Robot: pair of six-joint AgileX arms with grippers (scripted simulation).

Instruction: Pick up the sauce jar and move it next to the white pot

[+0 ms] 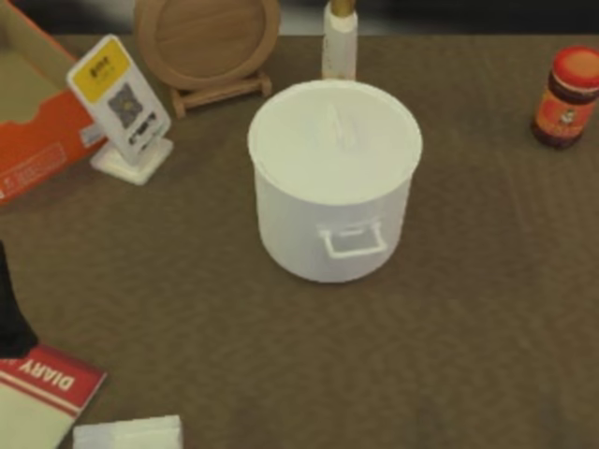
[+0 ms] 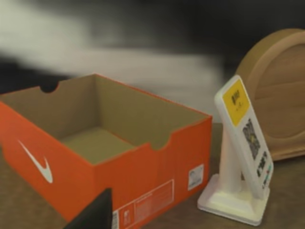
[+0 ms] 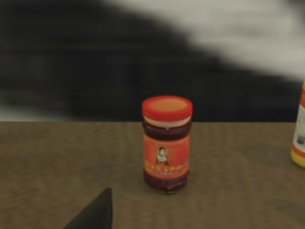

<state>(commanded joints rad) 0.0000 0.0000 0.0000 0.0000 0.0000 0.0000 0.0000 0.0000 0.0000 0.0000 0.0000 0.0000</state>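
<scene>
The sauce jar [image 1: 565,96], with its red lid and orange-red label, stands upright at the table's far right, well apart from the white pot [image 1: 334,178] in the middle. The pot has its lid on and its loop handle faces the front. In the right wrist view the jar [image 3: 167,143] stands straight ahead of my right gripper [image 3: 136,220]. That gripper is open and empty, short of the jar, with one black fingertip [image 3: 97,212] showing. My right arm is outside the top view. My left arm [image 1: 11,309] is parked at the left edge, its gripper open.
An orange shoebox [image 1: 33,112] lies open at the back left, with a QR-code stand [image 1: 122,108] and a round wooden board [image 1: 206,42] beside it. A cream bottle [image 1: 340,37] stands behind the pot. A diary [image 1: 42,393] and a white block [image 1: 128,433] lie front left.
</scene>
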